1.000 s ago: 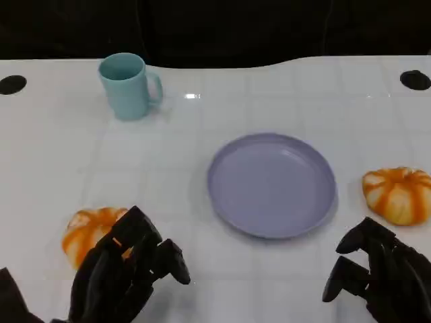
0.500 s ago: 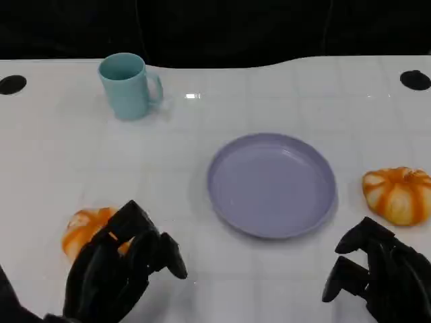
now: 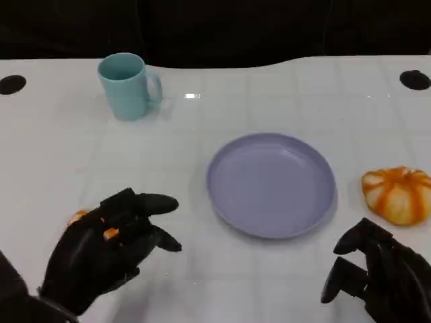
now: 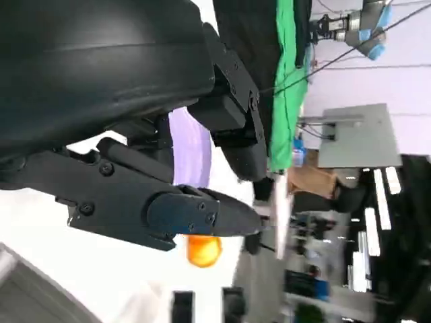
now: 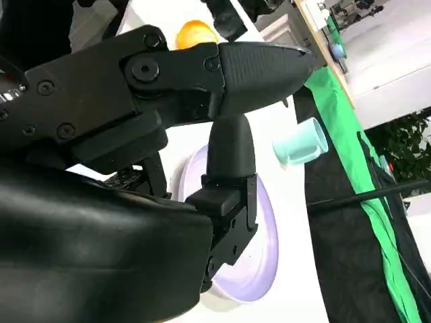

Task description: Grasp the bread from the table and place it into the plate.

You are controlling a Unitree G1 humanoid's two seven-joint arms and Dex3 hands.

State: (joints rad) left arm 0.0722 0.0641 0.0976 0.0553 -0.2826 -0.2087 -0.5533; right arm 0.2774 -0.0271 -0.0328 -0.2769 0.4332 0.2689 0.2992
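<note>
Most of the left bread (image 3: 79, 217) under the left hand (image 3: 101, 249).

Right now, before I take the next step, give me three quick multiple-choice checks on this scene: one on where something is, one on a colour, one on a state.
1. The mug stands: A on the plate, B at the table's far left, C beside the right hand.
2. The plate is: A purple, B red, C green.
3. The plate: A holds bread, B holds the mug, C is bare.

B: it stands apart from the plate at far left.
A: its whole surface is pale purple.
C: one bread lies right of it, the other under the left hand.
</note>
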